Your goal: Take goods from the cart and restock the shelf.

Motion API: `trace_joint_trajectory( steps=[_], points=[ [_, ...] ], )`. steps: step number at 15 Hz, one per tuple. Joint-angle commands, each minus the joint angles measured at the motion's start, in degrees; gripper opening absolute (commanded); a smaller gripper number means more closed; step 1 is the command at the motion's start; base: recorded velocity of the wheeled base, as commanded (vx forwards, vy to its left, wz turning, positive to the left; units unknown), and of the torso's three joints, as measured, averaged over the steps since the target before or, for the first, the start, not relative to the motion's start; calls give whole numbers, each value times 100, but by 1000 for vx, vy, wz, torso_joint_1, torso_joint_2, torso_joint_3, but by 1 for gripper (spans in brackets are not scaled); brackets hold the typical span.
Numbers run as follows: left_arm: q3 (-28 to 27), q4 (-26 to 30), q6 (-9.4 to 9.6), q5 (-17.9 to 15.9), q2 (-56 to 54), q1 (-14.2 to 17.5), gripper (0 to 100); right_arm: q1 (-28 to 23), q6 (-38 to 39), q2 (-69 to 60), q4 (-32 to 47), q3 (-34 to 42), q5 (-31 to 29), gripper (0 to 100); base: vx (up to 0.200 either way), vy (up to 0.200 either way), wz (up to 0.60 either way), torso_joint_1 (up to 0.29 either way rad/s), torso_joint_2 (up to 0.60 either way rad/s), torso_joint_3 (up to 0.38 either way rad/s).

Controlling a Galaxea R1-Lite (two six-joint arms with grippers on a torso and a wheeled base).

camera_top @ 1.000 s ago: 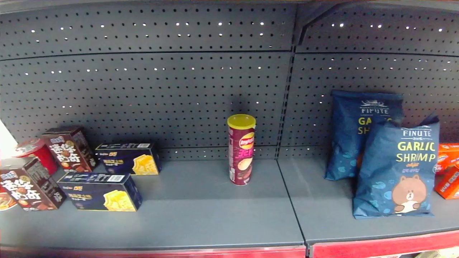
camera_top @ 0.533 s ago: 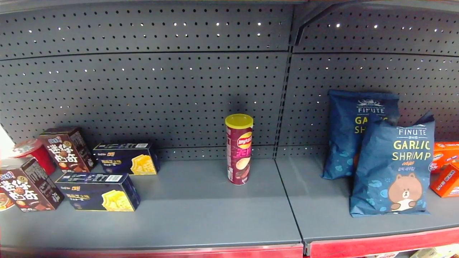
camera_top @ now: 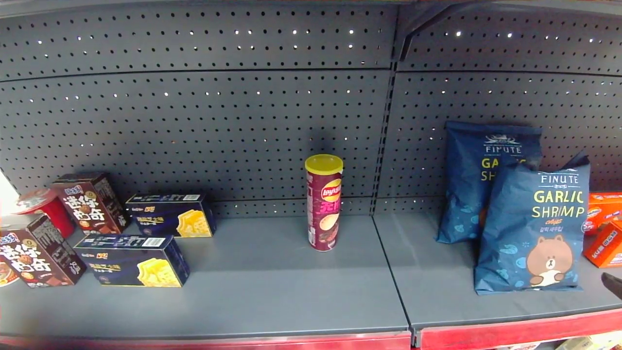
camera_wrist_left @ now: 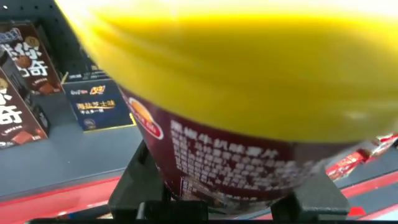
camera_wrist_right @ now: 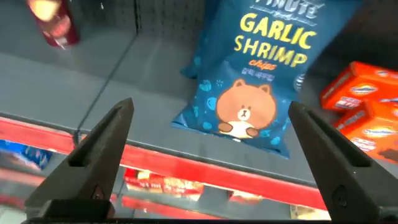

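Note:
My left gripper point(camera_wrist_left: 224, 198) is shut on a maroon chip can point(camera_wrist_left: 236, 165) with a yellow lid, held in front of the shelf's red front edge. A matching chip can point(camera_top: 324, 202) stands upright in the middle of the grey shelf point(camera_top: 272, 296). My right gripper point(camera_wrist_right: 211, 168) is open with nothing between its fingers, just in front of the shelf edge facing the front blue garlic shrimp bag point(camera_wrist_right: 255, 87). Its dark tip point(camera_top: 613, 284) shows at the right edge of the head view.
Dark blue boxes point(camera_top: 133, 260) and brown boxes point(camera_top: 39, 250) lie at the shelf's left. Two blue bags point(camera_top: 532, 233) lean at the right, with orange boxes point(camera_top: 605, 233) beyond them. Bare shelf lies on both sides of the standing can. A perforated back wall point(camera_top: 204, 121) closes the rear.
The head camera shifted slightly, so the whole picture slid left. A dark tip of my right gripper has come into the head view's right edge.

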Motion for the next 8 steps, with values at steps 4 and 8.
trace_joint_trajectory(
  steps=[4, 8],
  points=[
    [-120, 8, 14, 34, 76, 21, 0, 475, 3, 811, -65, -61, -21, 100, 0, 0, 600, 1, 1, 1],
    [-59, 8, 14, 52, 41, 21, 0, 563, 293, 864, -258, -34, 586, 100, 0, 0, 150, -12, 29, 23]
  ],
)
